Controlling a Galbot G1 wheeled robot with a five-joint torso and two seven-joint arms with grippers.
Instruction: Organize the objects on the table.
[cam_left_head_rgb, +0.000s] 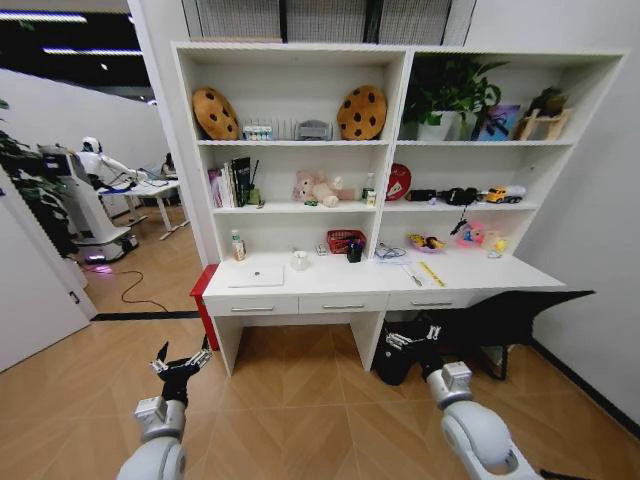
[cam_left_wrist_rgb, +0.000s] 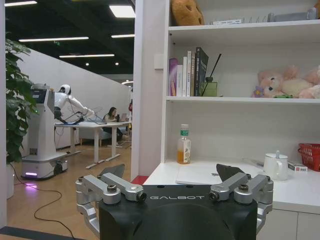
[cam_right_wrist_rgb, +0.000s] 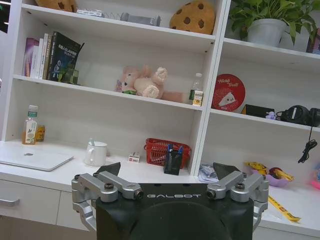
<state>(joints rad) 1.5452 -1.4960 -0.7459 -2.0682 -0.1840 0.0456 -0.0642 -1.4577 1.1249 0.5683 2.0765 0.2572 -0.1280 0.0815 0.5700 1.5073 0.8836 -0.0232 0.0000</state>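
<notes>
Left pincer (cam_left_head_rgb: 182, 362) is raised above desk height, fingers spread open, nothing held, short of the desk's (cam_left_head_rgb: 470, 275) left end. Right pincer (cam_left_head_rgb: 413, 335) likewise open and empty, in front of the desk's right drawer. On the desk: closed silver laptop (cam_left_head_rgb: 256, 276) at the left, with a drink bottle (cam_left_head_rgb: 238, 246) behind it; white mug (cam_left_head_rgb: 300, 260) near the middle; red basket (cam_left_head_rgb: 345, 240) with a black pen cup (cam_left_head_rgb: 354, 252) beside it. Yellow ruler (cam_left_head_rgb: 432, 273) lies to the right. Pink plush bear (cam_left_head_rgb: 315, 187) sits on the shelf above.

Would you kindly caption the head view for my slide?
Both open hands, left and right, raised short of the desk holding a laptop.
</notes>
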